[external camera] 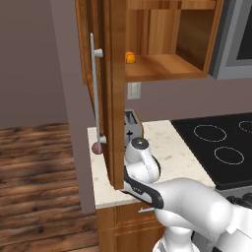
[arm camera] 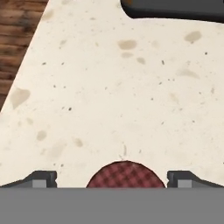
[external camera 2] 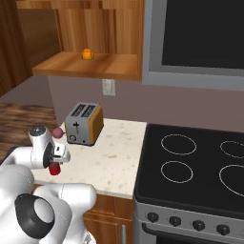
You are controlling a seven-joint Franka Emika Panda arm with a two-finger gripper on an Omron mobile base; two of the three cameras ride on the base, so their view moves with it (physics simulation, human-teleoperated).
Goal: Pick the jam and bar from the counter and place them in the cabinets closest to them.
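jam: the red jar (arm camera: 126, 174) sits on the table near its front edge, its checked lid seen from above between the two finger tips; in the right base view it peeks out as a red spot (external camera 2: 55, 168) just under the hand
jaws: spread wide on either side of the jar, nothing held; the gripper (arm camera: 112, 178) hangs straight over the lid, which reads as a line-up for a top-down grasp that has not closed yet
arm: the wrist folds down over the front left corner of the table (external camera: 179, 152), so the hand points at the surface and hides the jar from the left base view
bar: I cannot find the purple bar in these views
cabinets: the wall cabinet (external camera 2: 90, 64) above the table stands open, its door (external camera: 110, 93) swung toward the robot with the long silver handle (external camera: 94, 88) facing out; open this way the shelf is reachable once the jar is lifted
shelf: a small orange object (external camera 2: 87, 54) rests on the plank, leaving bare wood to either side
table: cream stone with brown speckles, flat and matte, over wooden drawers
toaster: a silver and orange toaster (external camera 2: 84, 123) stands against the wall, well behind the jar
ball: a pinkish-red ball (external camera: 97, 148) lies at the far left edge, apart from the jar
stovetop: the black stovetop (external camera 2: 190, 164) adjoins the table on the right
room: mauve walls, a wall socket (external camera 2: 109, 87) below the cabinet, wooden plank floor (external camera: 34, 177) to the left
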